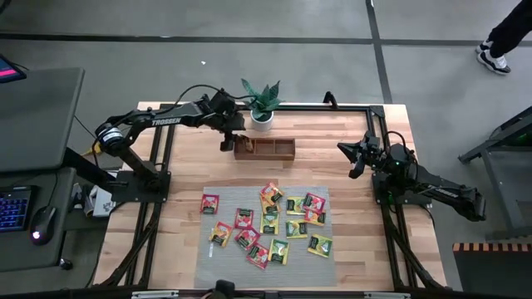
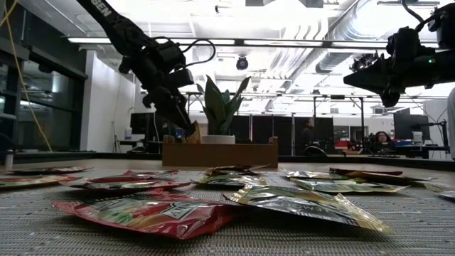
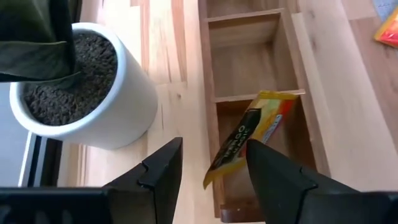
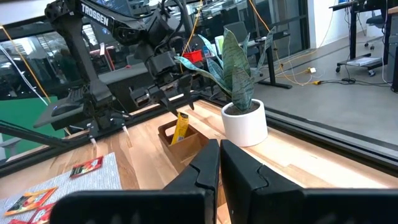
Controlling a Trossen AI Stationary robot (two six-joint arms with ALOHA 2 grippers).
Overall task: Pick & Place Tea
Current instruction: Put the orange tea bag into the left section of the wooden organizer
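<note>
Here, yellow tea sachet [image 3: 249, 138] tilted in tray's end compartment, below left hand [image 3: 211, 168], fingers apart.

Tray's end compartment [image 3: 249, 162]: blocked by a leaning yellow sachet [image 3: 252, 134].
Potted plant [image 1: 262, 112]: stood at the tray's 12 o'clock.
Middle compartment [image 3: 249, 68]: open.

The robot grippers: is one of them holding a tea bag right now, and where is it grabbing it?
Nothing is held. The left gripper is open above a yellow tea sachet leaning in the wooden tray's end compartment. The right gripper is shut and empty.
</note>
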